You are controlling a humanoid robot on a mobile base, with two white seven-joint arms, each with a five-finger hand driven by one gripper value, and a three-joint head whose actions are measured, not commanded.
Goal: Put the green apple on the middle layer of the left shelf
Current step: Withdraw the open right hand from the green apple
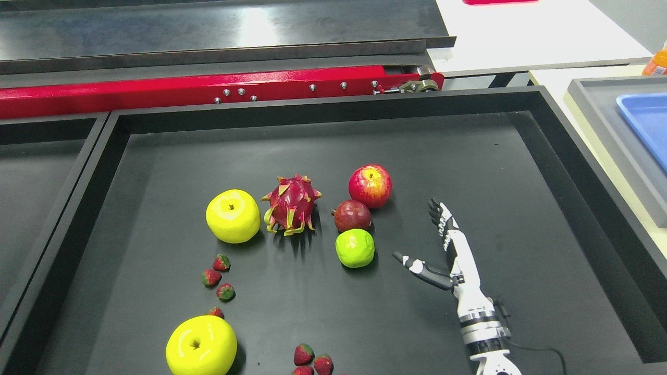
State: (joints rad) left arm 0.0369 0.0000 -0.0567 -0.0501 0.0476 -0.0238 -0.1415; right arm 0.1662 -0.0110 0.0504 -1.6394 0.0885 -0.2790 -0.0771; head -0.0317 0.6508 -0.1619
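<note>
Green apple [355, 248] upright, roundish

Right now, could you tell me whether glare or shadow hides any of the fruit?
Head view: sharp and evenly lit; glare falls only on the metal shelf, small highlights mark the yellow apples, and the green apple is unobscured, casting a soft shadow.

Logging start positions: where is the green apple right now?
In the head view, the green apple lies mid-tray, just below the dark red fruit and left of the open right hand.
</note>
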